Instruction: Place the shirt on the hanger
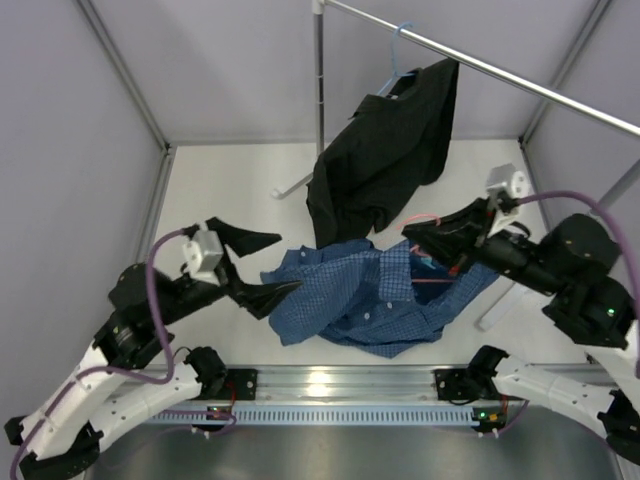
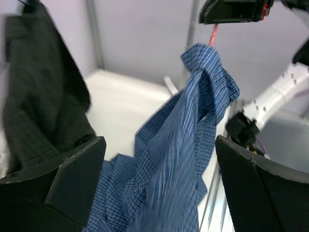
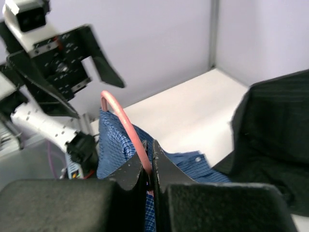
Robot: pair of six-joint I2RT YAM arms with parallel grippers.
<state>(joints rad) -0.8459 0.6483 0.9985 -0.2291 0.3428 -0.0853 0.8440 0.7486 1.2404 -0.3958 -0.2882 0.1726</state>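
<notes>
From above, the shirt [image 1: 372,300] hangs in a crumpled blue heap just below and in front of the black shirt [image 1: 385,150], which hangs from the rail [image 1: 500,72]. Its long axis runs crosswise, from the left claw [image 1: 262,268] toward the right claw [image 1: 418,236]. The left claw stands wide open and holds nothing; the near end of the cloth is just beside its lower finger. The right claw is closed at the other end of the heap, beneath the black shirt's hem, with the pink hanger [image 1: 440,280] showing beside it.

From the left wrist, the blue cloth rises between the open fingers [image 2: 72,179] without being pinched, up to a peak under the hanger's pink wire — so the shirt seems draped from the hanger rather than lying flat on the surface. The black shirt fills the left edge.

From the right wrist, the fingers are pressed tight on the pink wire, which curves up and away from them, with checked cloth bunched around it.

Judging from this, the left arm is nearer the loose cloth and would have to take it again to spread a shoulder over the wire. The cotton looks soft, finely checked, buttoned and badly bunched.
</notes>
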